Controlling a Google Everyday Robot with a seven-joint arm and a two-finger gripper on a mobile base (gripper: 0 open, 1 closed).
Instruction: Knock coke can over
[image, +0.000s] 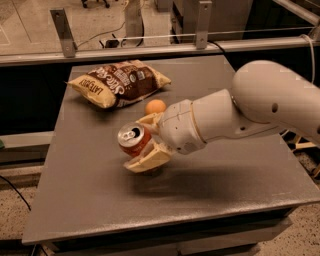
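While it tilts, coke can sits between jaws.

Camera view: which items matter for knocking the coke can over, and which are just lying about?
In the job:
- coke can, tilted, near the middle of the table
- hand, fingers closed around the can

Lying about:
- orange, just behind the hand
- chip bag, flat at the far left of the table
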